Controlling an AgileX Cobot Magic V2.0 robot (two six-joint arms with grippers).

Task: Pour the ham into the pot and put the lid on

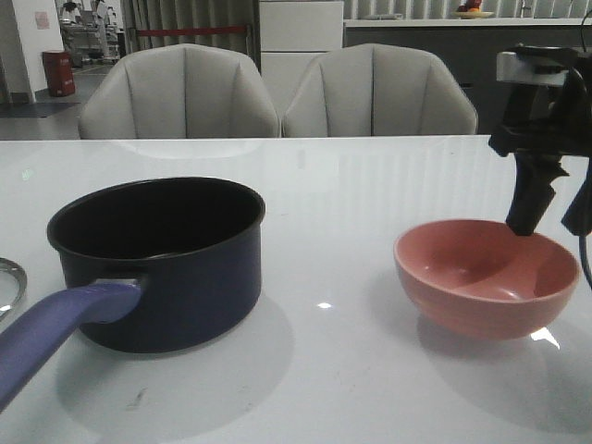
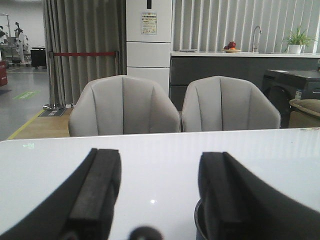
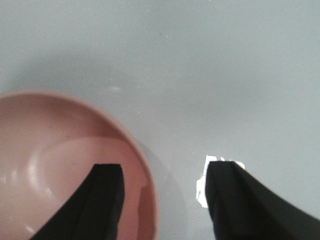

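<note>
The navy pot (image 1: pixel 162 264) stands on the left of the table, its purple-blue handle (image 1: pixel 55 333) pointing to the front left. Its black inside shows no pieces. The pink bowl (image 1: pixel 486 277) stands on the right and looks empty; no ham shows in any view. My right gripper (image 1: pixel 553 220) is open over the bowl's far right rim, one finger above the inside and one outside, as the right wrist view (image 3: pixel 165 170) shows over the bowl (image 3: pixel 50 160). Only a steel sliver of the lid (image 1: pixel 11 277) shows at the left edge. My left gripper (image 2: pixel 160 157) is open and empty, high over the table.
Two grey chairs (image 1: pixel 277 92) stand behind the white table's far edge (image 1: pixel 296 139). In the left wrist view a dark curved rim (image 2: pixel 197 225) shows beside one finger; I cannot tell what it belongs to.
</note>
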